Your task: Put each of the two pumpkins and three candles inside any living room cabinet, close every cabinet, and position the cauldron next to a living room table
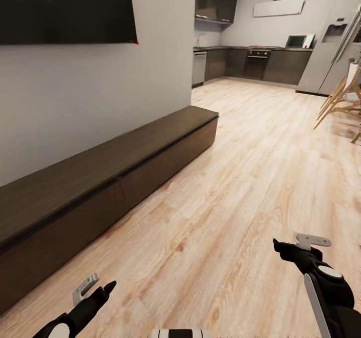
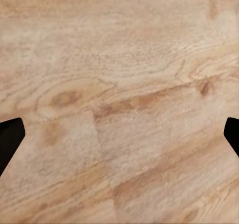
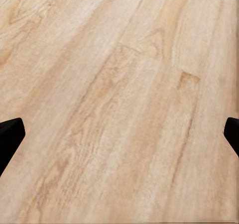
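Far left of the head view, your cabinet [image 1: 100, 178] runs along the wall under a dark TV screen [image 1: 65, 10], drawer fronts flush shut. Lower left, your left gripper [image 1: 95, 287] hangs over bare wood floor [image 1: 225, 188], jaws released, empty. Lower right, right gripper [image 1: 301, 243], jaws spread, empty too. Upper right: kitchen counters [image 1: 250, 62], fridge [image 1: 331, 52], a chair [image 1: 346, 102].

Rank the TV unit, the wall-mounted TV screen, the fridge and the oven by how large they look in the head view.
1. The cabinet, by far the largest.
2. The TV screen, cut off by the frame.
3. The fridge.
4. The oven, smallest.
The fridge and the oven stand far off, so this ranks looks, not true size.
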